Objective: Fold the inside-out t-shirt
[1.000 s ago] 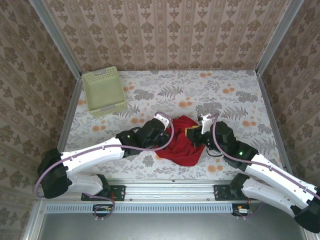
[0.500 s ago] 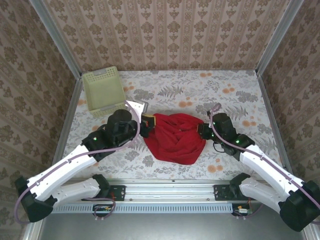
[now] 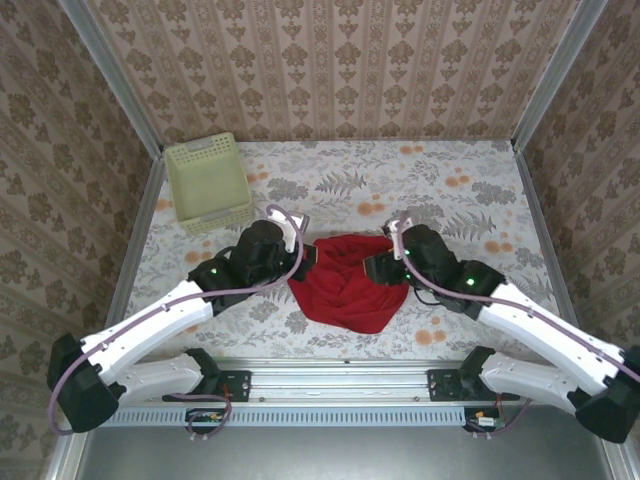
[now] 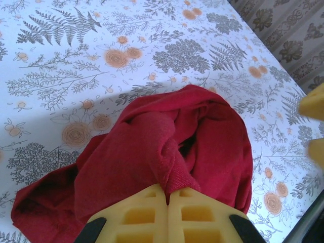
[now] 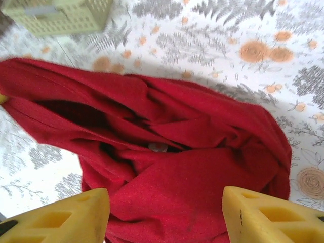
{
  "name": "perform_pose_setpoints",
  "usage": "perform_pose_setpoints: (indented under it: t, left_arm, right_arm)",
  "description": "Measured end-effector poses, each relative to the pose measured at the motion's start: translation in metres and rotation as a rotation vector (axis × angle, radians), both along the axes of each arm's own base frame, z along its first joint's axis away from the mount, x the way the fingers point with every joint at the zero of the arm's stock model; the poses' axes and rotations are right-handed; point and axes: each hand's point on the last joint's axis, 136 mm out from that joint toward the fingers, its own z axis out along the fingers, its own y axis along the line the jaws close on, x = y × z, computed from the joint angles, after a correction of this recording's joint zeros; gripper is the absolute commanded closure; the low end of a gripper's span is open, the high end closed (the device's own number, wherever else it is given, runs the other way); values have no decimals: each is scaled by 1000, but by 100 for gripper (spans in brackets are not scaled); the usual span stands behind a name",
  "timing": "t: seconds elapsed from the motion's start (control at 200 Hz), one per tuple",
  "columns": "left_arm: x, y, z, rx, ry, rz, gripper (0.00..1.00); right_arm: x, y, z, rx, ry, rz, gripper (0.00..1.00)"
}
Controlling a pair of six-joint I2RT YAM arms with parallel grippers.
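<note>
Floral tablecloth (image 3: 470, 190): red t-shirt (image 3: 345, 285) bunched; left jaws pinching its fold, right jaws spread, shirt just ahead.

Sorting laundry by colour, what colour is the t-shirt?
Plain red t-shirt, best seen in the right wrist view.

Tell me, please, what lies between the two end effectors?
The bunched t-shirt lies between the left end effector and the right end effector, seen in the top view; the left one pinches it.
</note>
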Motion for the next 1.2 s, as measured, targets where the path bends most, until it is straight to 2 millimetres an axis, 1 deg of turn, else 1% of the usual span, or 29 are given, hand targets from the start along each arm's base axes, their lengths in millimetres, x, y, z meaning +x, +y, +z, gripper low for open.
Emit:
perform_pose_setpoints:
  t: [0.12,0.215,0.32,0.43,0.525,0.6,0.645,0.68,0.75,0.81,0.855,0.895,0.97,1.065,1.2]
  left_arm:
    - [-2,3,3,-15,-6,3,100]
    - [-4,5,5,-21,-10,4,100]
    - [-6,7,4,-23,-12,4,100]
    - [-8,10,1,-22,-10,5,100]
    - [-9,11,-1,-21,-10,4,100]
    - [-10,12,0,-24,-13,5,100]
    - [-10,13,1,-27,-15,5,100]
    - [-10,14,2,-30,-18,7,100]
    - [-9,15,4,-33,-21,12,100]
    - [-9,17,4,-30,-22,18,100]
    - [-8,18,3,-26,-22,23,100]
    - [-7,19,2,-21,-21,31,100]
    - [-4,24,0,-7,-19,54,100]
    - [4,34,-4,12,-15,97,100]
    - [19,48,-8,44,9,159,100]
  right_arm:
    - [10,9,-38,-84,83,5,41]
    - [17,16,-57,-119,115,10,37]
    - [29,26,-64,-135,111,22,32]
    - [47,38,-68,-147,94,31,29]
    - [60,45,-79,-166,101,29,30]
    - [68,49,-90,-184,113,26,33]
    - [72,51,-97,-196,123,26,38]
    - [74,52,-104,-208,130,28,45]
    - [77,53,-115,-225,144,28,69]
    - [77,52,-120,-229,156,20,84]
    - [77,52,-120,-235,153,21,94]
    - [78,52,-117,-226,146,13,100]
    - [79,50,-105,-214,119,8,100]
    - [76,45,-77,-170,63,3,100]
    - [62,40,-20,-56,-38,17,100]
